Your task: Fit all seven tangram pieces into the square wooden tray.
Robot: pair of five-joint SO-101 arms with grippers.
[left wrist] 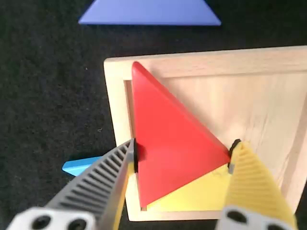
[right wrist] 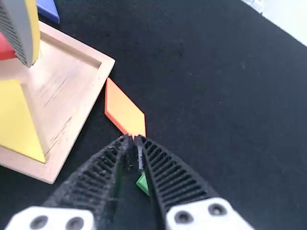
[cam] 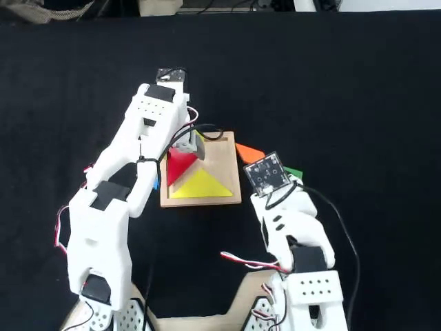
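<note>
The left claw (left wrist: 182, 152) pinches the red triangle (left wrist: 165, 124) across two edges in the wooden tray (left wrist: 216, 60); the piece looks thin, stiff, light and smooth, so I judge the edges the only hold, while the right claw (right wrist: 133, 141) is closed.

A black-covered table (cam: 358, 83) carries the square wooden tray (cam: 207, 201), an orange parallelogram (right wrist: 123, 112) just beside it, a green piece (right wrist: 142, 184) nearby, and a large blue piece (left wrist: 148, 12) and small blue piece (left wrist: 79, 166) beside the tray.
</note>
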